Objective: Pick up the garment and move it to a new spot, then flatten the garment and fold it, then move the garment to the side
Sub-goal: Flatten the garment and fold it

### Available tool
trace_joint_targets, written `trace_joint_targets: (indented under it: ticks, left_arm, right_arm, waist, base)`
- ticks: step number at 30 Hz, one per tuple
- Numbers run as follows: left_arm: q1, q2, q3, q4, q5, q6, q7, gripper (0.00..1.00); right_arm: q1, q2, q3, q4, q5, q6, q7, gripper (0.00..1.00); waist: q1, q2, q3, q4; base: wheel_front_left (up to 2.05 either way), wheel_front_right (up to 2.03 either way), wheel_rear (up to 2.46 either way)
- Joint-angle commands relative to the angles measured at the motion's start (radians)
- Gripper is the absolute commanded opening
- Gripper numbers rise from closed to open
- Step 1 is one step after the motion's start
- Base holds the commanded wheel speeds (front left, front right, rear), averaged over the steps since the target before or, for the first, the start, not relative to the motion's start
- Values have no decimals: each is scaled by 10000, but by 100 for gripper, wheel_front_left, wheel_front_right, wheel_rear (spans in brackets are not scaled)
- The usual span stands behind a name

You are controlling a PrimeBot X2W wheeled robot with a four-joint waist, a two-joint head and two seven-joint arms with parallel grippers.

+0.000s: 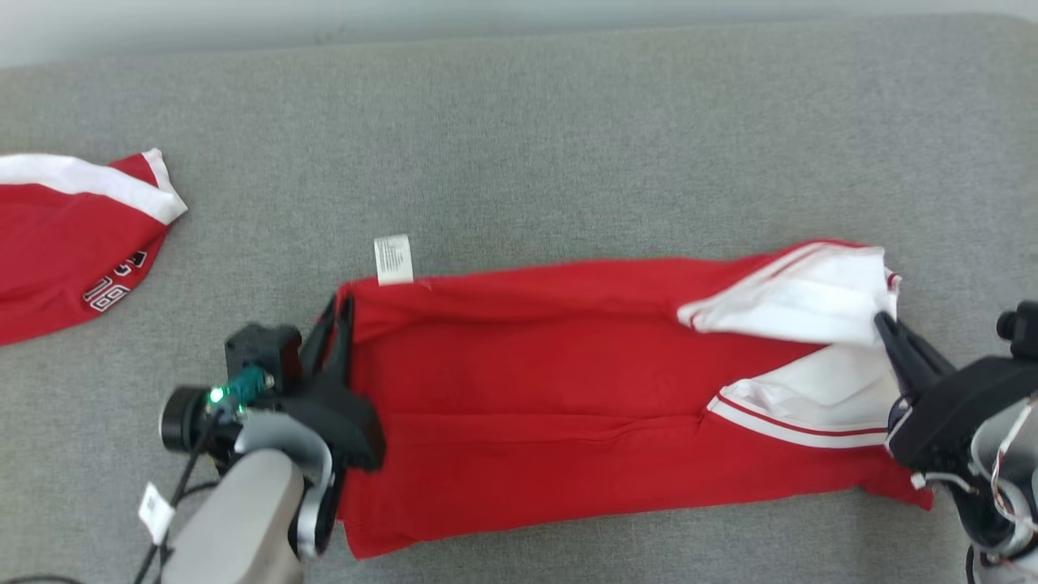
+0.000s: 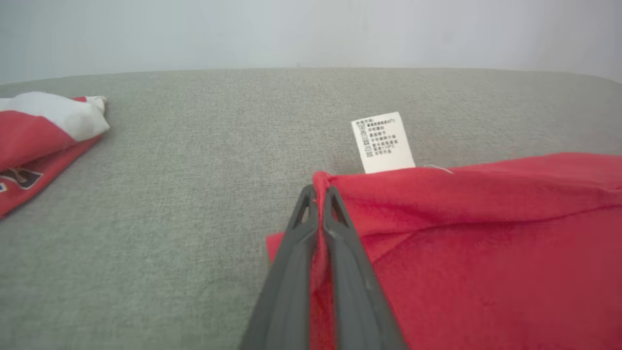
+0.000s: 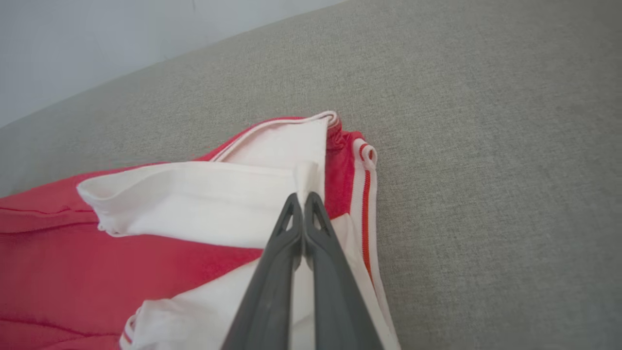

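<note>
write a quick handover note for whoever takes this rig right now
Left gripper: shut on the red garment's left edge, near the care label.
Right gripper: shut on its white sleeve end.
Garment lies flat as a long band on the grey surface; a second red garment sits far left.
Done: spread out, seemingly part-folded.
Left: finish folding, move aside.
</note>
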Motion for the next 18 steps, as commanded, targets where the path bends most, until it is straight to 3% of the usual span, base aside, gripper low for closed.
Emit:
trace_joint_targets:
  ticks: [1, 12, 13, 14, 15, 18]
  left_arm:
    - [302, -3, 16, 3, 12, -19, -90, 0]
    - [1066, -55, 262, -71, 13, -4, -168, 0]
    - [1090, -70, 263, -16, 12, -19, -165, 16]
    - [1095, -78, 270, 31, 23, -33, -168, 40]
    - [1102, -78, 277, 75, 40, -41, -170, 97]
    - [1169, -147, 332, 127, 58, -53, -173, 100]
  right_arm:
    - [310, 168, -156, -228, -177, -23, 171, 0]
    - [1245, 878, -1008, -1355, -573, -23, 1070, 0]
    - [1347, 891, -1010, -1426, -621, -23, 1170, 0]
    - [1448, 924, -1042, -1474, -643, -23, 1251, 0]
    - [1537, 941, -1055, -1508, -697, -23, 1330, 0]
    - [1784, 1000, -1056, -1492, -929, -23, 1540, 3]
  waist:
    - [1, 0, -169, -24]
    - [1, 0, -521, 92]
    - [1, 0, -536, 93]
    - [1, 0, -549, 90]
    - [1, 0, -562, 82]
    - [1, 0, -613, 52]
  base:
    - [0, 0, 0]
    - [0, 0, 0]
    - [0, 0, 0]
    - [0, 0, 0]
    - [0, 0, 0]
    - [0, 0, 0]
